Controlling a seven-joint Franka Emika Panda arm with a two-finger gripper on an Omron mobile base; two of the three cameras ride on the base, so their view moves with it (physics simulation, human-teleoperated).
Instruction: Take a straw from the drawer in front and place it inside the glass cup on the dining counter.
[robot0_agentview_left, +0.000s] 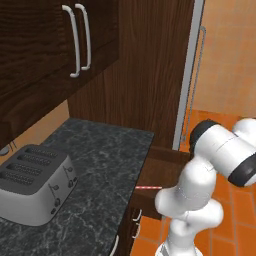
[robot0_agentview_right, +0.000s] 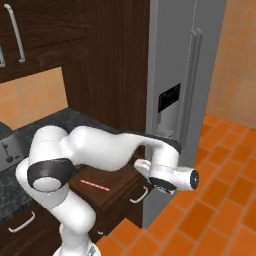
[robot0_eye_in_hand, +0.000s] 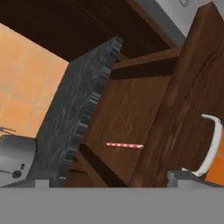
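Observation:
The dark wooden drawer (robot0_agentview_right: 114, 181) stands pulled out under the black counter, also seen as the drawer (robot0_agentview_left: 162, 172) and the drawer (robot0_eye_in_hand: 131, 118). On its floor lies the red-and-white straw (robot0_eye_in_hand: 124, 145), flat and alone; it shows too as the straw (robot0_agentview_left: 148, 188) and the straw (robot0_agentview_right: 95, 185). My gripper (robot0_eye_in_hand: 113, 180) is open and holds nothing, its tips wide apart, hanging in front of and above the drawer's front panel. The white curved handle (robot0_eye_in_hand: 212, 144) is just right of it. My hand (robot0_agentview_right: 165, 176) sits over the drawer's front right corner. The glass cup and dining counter are out of view.
A silver toaster (robot0_agentview_left: 35, 182) stands on the black granite worktop (robot0_agentview_left: 107, 155) left of the drawer. The worktop's edge (robot0_eye_in_hand: 78, 113) overhangs the drawer's left side. A grey fridge (robot0_agentview_right: 180, 90) rises right of it. Orange floor tiles (robot0_agentview_right: 210, 210) lie open to the right.

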